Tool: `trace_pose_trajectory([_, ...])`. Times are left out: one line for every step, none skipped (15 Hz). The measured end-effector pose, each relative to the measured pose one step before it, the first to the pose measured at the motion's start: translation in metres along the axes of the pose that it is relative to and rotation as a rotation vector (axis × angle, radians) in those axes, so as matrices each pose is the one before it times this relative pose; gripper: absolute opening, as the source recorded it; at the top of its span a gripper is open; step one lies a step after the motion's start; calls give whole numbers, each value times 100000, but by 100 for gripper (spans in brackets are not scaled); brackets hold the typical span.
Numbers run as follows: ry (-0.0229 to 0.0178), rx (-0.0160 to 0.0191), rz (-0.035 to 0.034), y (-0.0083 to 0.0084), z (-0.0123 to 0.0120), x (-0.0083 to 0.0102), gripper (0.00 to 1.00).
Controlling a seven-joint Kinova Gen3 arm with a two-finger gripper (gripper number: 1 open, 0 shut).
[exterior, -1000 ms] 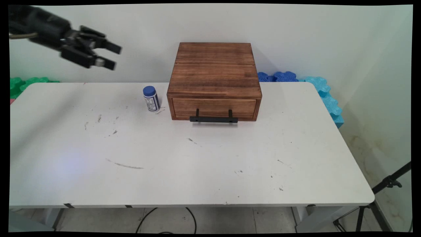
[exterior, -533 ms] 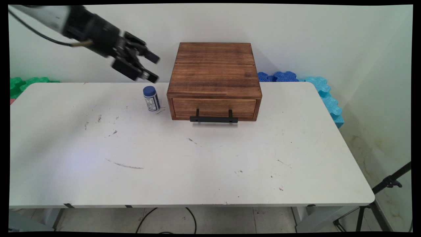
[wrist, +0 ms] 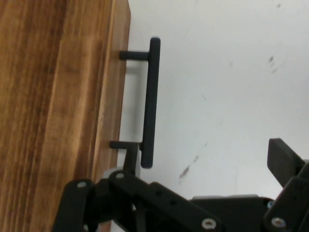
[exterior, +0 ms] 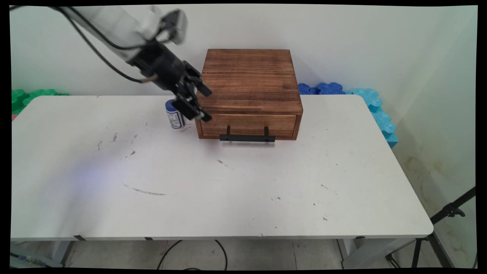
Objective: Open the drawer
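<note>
Pincer (exterior: 205, 104) released, fingers spread wide, nothing between them. It hangs in the air at the front-left corner of the wooden drawer box (exterior: 248, 85), angled down and to the right in the main view, clear of the surface (exterior: 228, 190)

Small white bottle with blue cap (exterior: 174, 116) stands upright just left of the box; the pincer's lower finger overlaps its cap in the main view, can't tell if they touch

Drawer is shut, flush with the box front. Black bar handle (exterior: 247, 137) sticks out from the drawer front on two posts, low down, near the surface

Hand view: box (wrist: 58, 96) fills the left side, handle (wrist: 150, 101) runs vertically beside it with both posts visible; one finger (wrist: 285, 162) shows at lower right, well apart from the linkage on the left

Behind the surface: blue foam mats (exterior: 365, 102) along the wall at right, green foam mats (exterior: 26, 97) at left. Black tripod leg (exterior: 449, 211) at the right edge, black cable (exterior: 190, 253) on the floor below
</note>
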Motion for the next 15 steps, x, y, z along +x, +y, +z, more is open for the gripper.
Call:
trace_pose_trajectory([-2264,378,966,-16,1166,478,100])
trace_pose_trajectory([-2360,334,955,-7,1305,511,100])
trace_pose_trajectory([-2109,182,892,-3,1337,539,100])
trace_pose_trajectory([-1552,201,735,-4,1103,461,100])
trace_pose_trajectory([-986,73,489,-4,712,306,100])
trace_pose_trajectory([-1247,97,637,21,1040,468,100])
trace_pose_trajectory([-763,45,341,16,657,285,100])
trace_pose_trajectory([-720,41,530,0,814,376,100])
trace_pose_trajectory([-612,-37,584,6,790,383,100])
trace_pose_trajectory([-717,202,815,-53,914,418,100])
trace_pose_trajectory([-784,246,899,-104,1012,459,100])
trace_pose_trajectory([-762,208,590,-109,924,373,100])
trace_pose_trajectory([-635,125,461,-87,754,278,100])
trace_pose_trajectory([-399,29,338,-56,486,195,100])
trace_pose_trajectory([-593,-32,441,-54,680,209,100])
